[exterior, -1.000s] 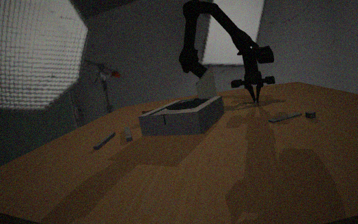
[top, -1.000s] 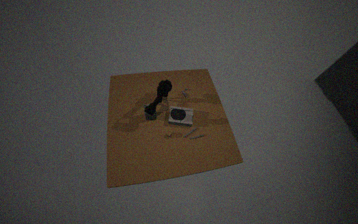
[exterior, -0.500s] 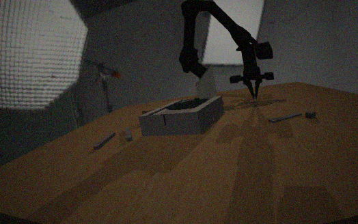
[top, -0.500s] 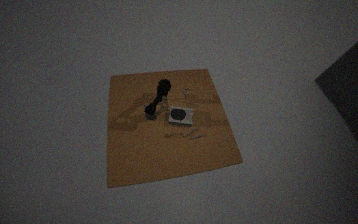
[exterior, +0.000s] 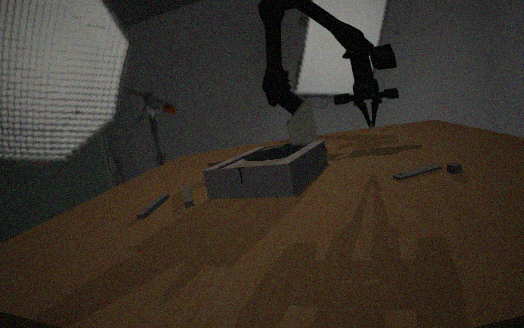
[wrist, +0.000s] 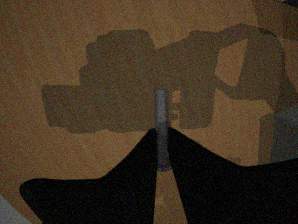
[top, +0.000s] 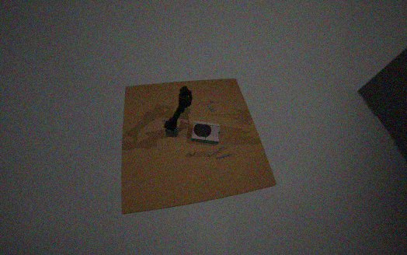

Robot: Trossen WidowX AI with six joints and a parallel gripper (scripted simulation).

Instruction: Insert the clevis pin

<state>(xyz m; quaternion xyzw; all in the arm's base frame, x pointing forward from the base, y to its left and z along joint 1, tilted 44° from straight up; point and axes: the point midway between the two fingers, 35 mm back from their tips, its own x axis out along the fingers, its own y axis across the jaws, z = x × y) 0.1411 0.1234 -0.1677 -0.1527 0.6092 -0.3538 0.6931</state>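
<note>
Clearly, your gripper has the pin, away from the tray.

You have the wooden table [top: 163,183] [exterior: 125,270] [wrist: 30,50] under everything, with broad shadows across it. The black arm [top: 180,110] [exterior: 273,50] rises from its pale base beyond the tray in the exterior view and arches over to the right, its wrist pointing downward.

Your steel tray [top: 213,135] [exterior: 250,185] sits on the table near the base, its light rim facing up. The disc [top: 202,130] [exterior: 272,153] looks dark and lies within that rim, toward the base side; you can't make out its centre hole or whether it lines up with the tray's pin hole.

Your gripper [exterior: 371,126] [wrist: 161,133] hangs to the right of the tray in the exterior view, well apart from it. Its fingers are closed on the pin [wrist: 161,107], which runs between the tips in the wrist view, its wider head toward the lower edge of the picture. You can't tell whether the head touches the table.

Among the smaller pieces, two grey bars [top: 220,153] [exterior: 153,207] lie left of the tray in the exterior view. On the right you'll see another flat bar [exterior: 417,172], with a small block [exterior: 454,168] just beside its end.
</note>
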